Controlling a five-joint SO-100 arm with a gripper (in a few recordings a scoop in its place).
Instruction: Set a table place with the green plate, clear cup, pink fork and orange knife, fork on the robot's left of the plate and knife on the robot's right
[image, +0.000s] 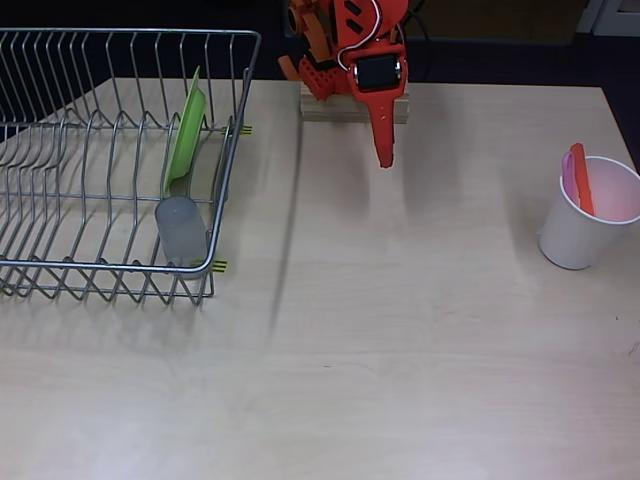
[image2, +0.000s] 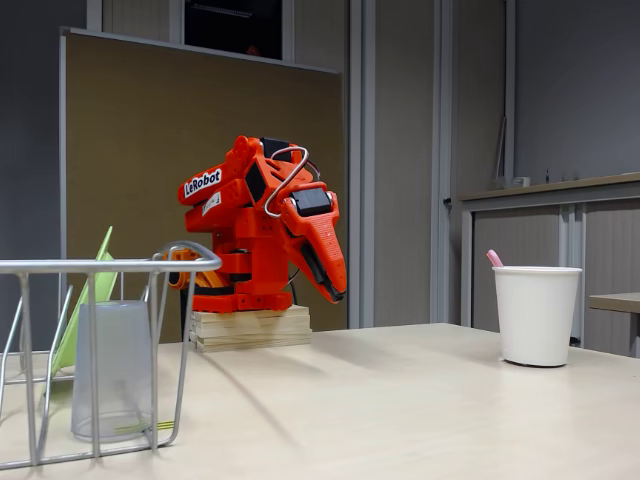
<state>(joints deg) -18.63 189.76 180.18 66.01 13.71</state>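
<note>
Nearest, my frosted clear plastic cup (image2: 112, 368) waits upside-down in the wire rack (image: 60, 160) beside the round lime-green plate (image: 186, 132), my orange fingers (image: 384, 150) folded closed, empty.

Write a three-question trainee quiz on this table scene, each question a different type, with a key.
1. True or false: the green plate stands on edge in the wire dish rack.
2. Where is the clear cup? A) in the rack B) on the bare table C) in the pincer
3. Fill in: the pink fork and orange knife stand in the white ____.

Key: 1 true; 2 A; 3 cup.
</note>
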